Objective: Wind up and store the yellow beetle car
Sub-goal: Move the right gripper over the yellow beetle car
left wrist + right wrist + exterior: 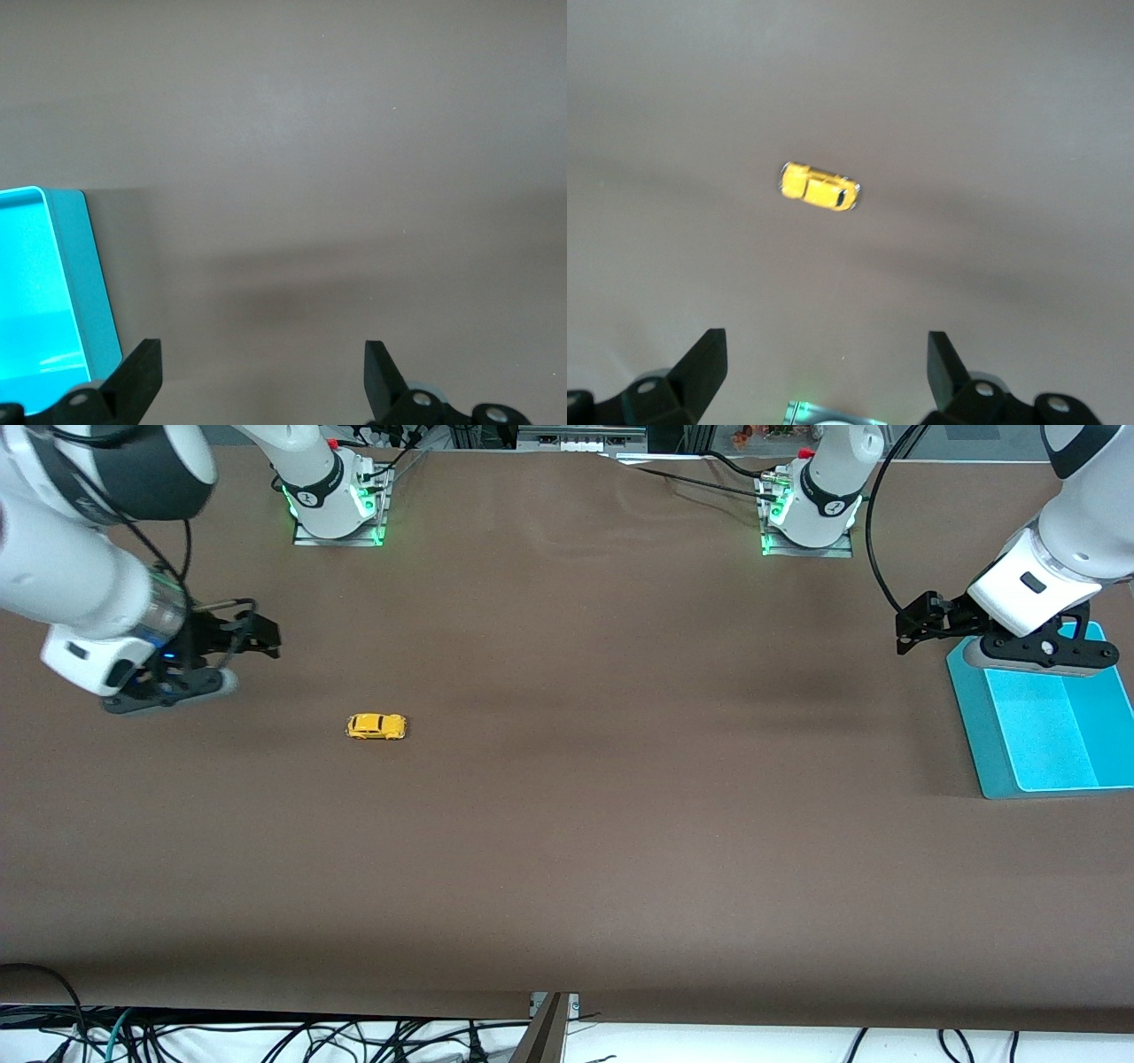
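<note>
Fingers (700, 363) apart on both arms; yellow beetle car (376, 726) rounded, upright on table (567, 824).

High front view, two downward wrist views

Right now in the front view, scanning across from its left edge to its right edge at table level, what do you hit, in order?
right gripper, open → yellow beetle car → left gripper, open → turquoise bin
</note>
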`<state>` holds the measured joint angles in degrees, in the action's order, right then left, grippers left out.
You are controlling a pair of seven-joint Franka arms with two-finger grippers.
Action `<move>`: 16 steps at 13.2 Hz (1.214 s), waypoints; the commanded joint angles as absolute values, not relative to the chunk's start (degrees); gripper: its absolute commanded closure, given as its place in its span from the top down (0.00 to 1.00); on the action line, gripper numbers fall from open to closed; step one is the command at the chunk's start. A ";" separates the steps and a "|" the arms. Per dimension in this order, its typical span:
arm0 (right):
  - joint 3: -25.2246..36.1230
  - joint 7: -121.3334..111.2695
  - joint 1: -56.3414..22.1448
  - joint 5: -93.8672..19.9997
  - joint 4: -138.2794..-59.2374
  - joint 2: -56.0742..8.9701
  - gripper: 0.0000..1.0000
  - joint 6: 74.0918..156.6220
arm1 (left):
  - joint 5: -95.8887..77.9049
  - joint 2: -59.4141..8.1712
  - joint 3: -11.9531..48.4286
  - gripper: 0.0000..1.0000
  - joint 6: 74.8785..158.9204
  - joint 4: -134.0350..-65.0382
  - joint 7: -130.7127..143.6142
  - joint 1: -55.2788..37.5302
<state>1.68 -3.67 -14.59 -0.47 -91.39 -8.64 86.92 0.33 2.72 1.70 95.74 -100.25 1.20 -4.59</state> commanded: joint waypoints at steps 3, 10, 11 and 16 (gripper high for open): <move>2.29 -17.62 -17.75 0.87 -92.89 -12.91 1.00 84.19 | -0.26 2.02 1.85 1.00 94.57 -98.61 1.76 -4.39; 2.20 -39.53 -17.75 1.14 -110.63 -11.34 1.00 105.97 | -0.26 2.02 1.85 1.00 94.48 -98.61 1.76 -4.39; 2.28 -42.68 -17.84 1.14 -113.09 -11.16 1.00 109.22 | -0.26 2.02 1.85 1.00 94.48 -98.61 1.76 -4.39; 2.37 -57.28 -17.75 1.05 -126.28 -11.25 1.00 130.13 | -0.26 2.02 1.85 1.00 94.31 -98.61 1.76 -4.22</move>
<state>2.00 -53.04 -17.37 0.41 -120.27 -13.86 124.09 0.33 2.69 1.68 95.71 -100.22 1.21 -4.57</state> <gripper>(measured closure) 0.000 0.000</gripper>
